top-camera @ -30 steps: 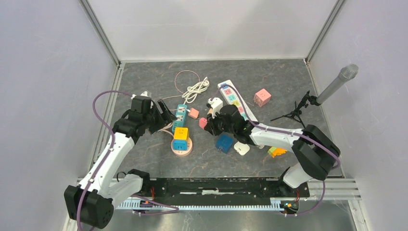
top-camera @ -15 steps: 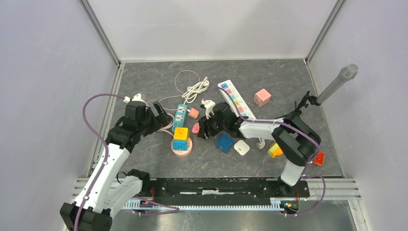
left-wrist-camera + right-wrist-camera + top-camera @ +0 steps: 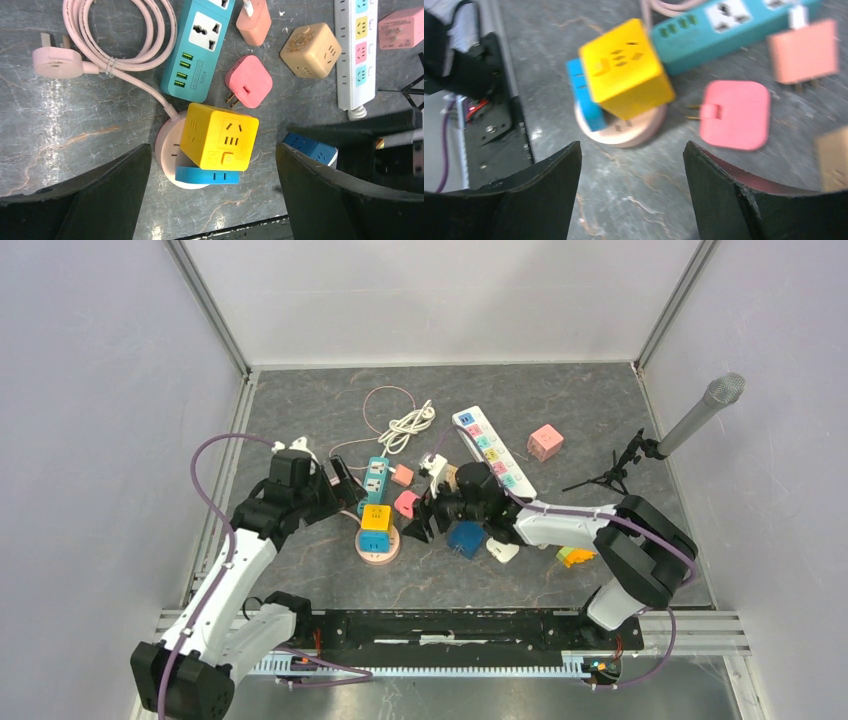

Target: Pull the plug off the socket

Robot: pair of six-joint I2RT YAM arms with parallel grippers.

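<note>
Noted smooth, faintly glossy plastic on the pink plug [image 3: 248, 81] and the yellow cube socket [image 3: 220, 136]. Found the worktop [image 3: 75, 125] grey, stone-patterned, with a dull sheen. Judged the left end effector [image 3: 211, 152] matt black, probably plastic, though blurred.

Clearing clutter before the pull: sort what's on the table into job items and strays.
Job: yellow cube plug, blue plug, round pink socket beneath them.
Strays: teal power strip, white power strip, loose pink plug, tan cube, salmon adapter.
</note>
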